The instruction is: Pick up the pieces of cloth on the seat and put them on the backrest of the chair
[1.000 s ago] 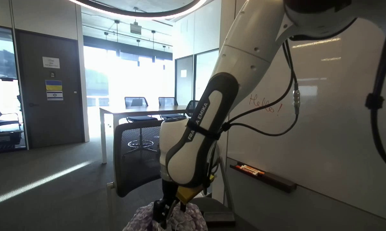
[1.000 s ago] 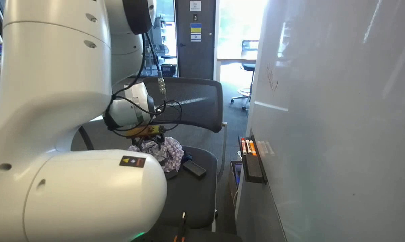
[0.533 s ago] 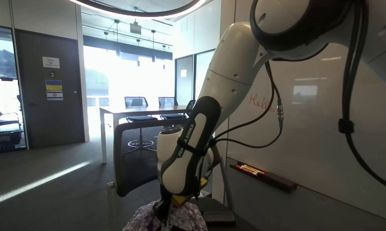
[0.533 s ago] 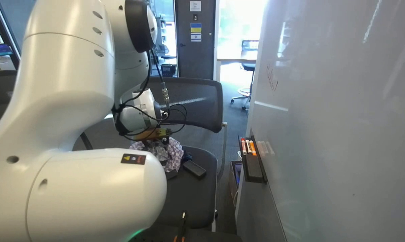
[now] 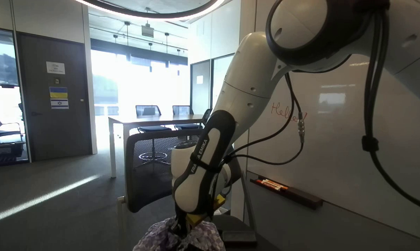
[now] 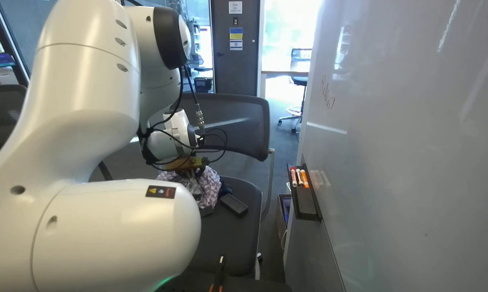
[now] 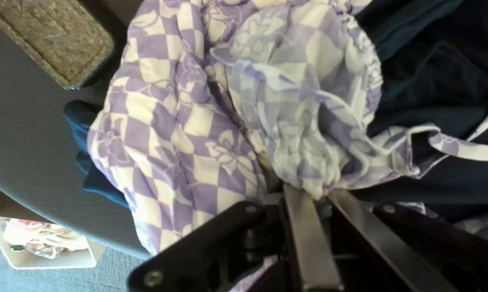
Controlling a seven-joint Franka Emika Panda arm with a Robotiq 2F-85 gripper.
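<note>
Currently, per the wrist view, the gripper (image 7: 317, 193) is clenched on the checked cloth (image 7: 163, 117), a purple and white piece with floral outlines. The metal fingers (image 7: 311, 239) stand close together, a gathered fold pinched between the tips. A patterned strap (image 7: 471, 150) trails over dark cloth (image 7: 434, 89) on one side; a navy edge (image 7: 102, 180) pokes out from under the checked cloth opposite. Whether dark cloth and navy edge are one piece cannot be determined. The bulk of the cloth rests on the seat (image 7: 29, 117). A block (image 7: 59, 40), brown and rough on its upper face, sits on the seat just beside the checked cloth. Past the seat's edge, lower down, a box (image 7: 55, 263) holds mixed items (image 7: 41, 239), not identifiable.

In an exterior view, the arm (image 5: 246, 83) reaches down, covering part of the backrest (image 5: 147, 177). The gripper is sunk among the folds of the checked cloth; its fingertips are hidden. A table (image 5: 136, 120) with chairs (image 5: 154, 128) stands well behind; a door (image 5: 56, 136) bears posted sheets (image 5: 55, 67).

In an exterior view, markers (image 6: 299, 178) rest along the whiteboard (image 6: 390, 162). The checked cloth sits on the rear part of the seat, below the backrest, partly screened by the arm. The gripper meets its top, tips obscured. The block lies near the cloth; a second dark item (image 6: 206, 211) shows at the cloth's near side, partly behind the arm.
</note>
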